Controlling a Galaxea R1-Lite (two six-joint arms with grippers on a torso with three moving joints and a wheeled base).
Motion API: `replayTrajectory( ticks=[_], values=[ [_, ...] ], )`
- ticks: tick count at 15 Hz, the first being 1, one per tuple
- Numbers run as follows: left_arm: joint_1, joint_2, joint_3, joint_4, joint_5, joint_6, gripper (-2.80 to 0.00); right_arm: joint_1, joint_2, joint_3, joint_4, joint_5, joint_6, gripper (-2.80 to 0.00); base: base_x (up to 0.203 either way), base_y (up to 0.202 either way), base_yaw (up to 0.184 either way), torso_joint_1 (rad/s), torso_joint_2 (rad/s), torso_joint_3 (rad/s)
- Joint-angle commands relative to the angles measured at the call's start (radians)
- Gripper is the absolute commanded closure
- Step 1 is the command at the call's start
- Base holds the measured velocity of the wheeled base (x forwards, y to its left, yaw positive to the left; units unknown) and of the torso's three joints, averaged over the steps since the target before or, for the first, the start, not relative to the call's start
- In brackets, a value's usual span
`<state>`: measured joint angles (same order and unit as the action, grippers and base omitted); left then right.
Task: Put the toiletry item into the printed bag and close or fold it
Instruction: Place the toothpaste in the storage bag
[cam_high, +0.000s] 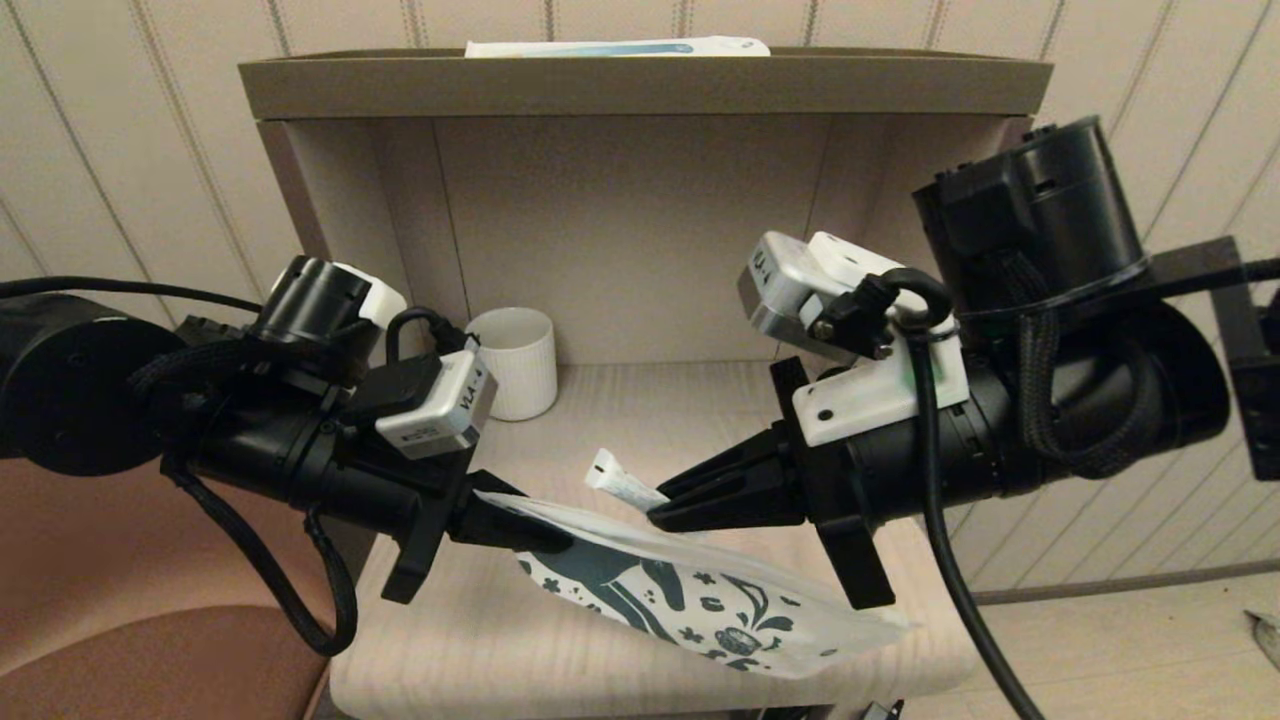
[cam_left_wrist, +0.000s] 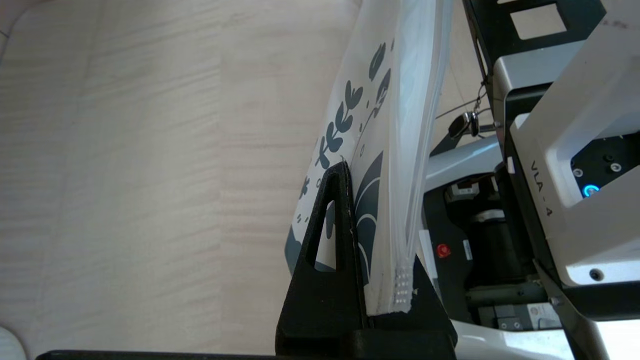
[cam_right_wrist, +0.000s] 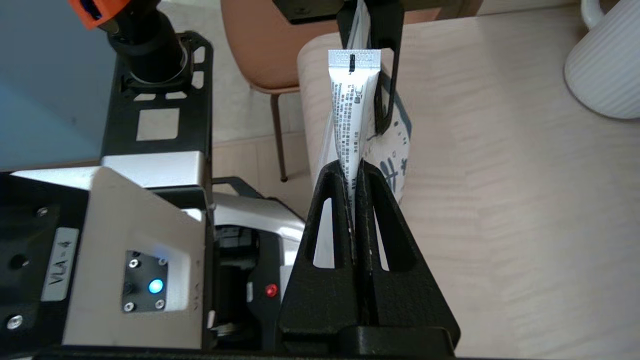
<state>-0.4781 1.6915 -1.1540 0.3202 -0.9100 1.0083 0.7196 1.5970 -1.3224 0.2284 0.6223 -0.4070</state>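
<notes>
The left gripper (cam_high: 530, 535) is clamped on the printed bag (cam_high: 700, 600) by its zip edge, above the wooden shelf (cam_high: 480, 640). The right gripper (cam_high: 665, 510), its camera housing (cam_right_wrist: 110, 250) labelled "VLA-4", pinches the white toiletry tube (cam_right_wrist: 352, 105), crimped end outward, just above the bag; the tube's fine print is unreadable.

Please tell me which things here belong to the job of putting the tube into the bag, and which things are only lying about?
Belong to the job:
- small white tube, held in the right gripper
- printed bag, held up by the left gripper

Only lying about:
- white ribbed mug at the back of the shelf
- long white-and-blue box on top of the shelf
</notes>
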Motion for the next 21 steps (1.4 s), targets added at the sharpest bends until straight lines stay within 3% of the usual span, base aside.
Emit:
replayTrajectory(
  ticks=[1,21],
  values=[
    [0.001,0.002,0.002,0.002,-0.004,0.006,0.0,0.0,0.003,0.02,-0.023,0.006,-0.003,0.0,0.0,0.0,0.0,0.0,0.0,0.0],
    [0.002,0.016,-0.007,0.0,-0.015,0.001,0.0,-0.014,-0.008,0.093,-0.092,0.014,-0.005,0.0,0.0,0.0,0.0,0.0,0.0,0.0]
  ],
)
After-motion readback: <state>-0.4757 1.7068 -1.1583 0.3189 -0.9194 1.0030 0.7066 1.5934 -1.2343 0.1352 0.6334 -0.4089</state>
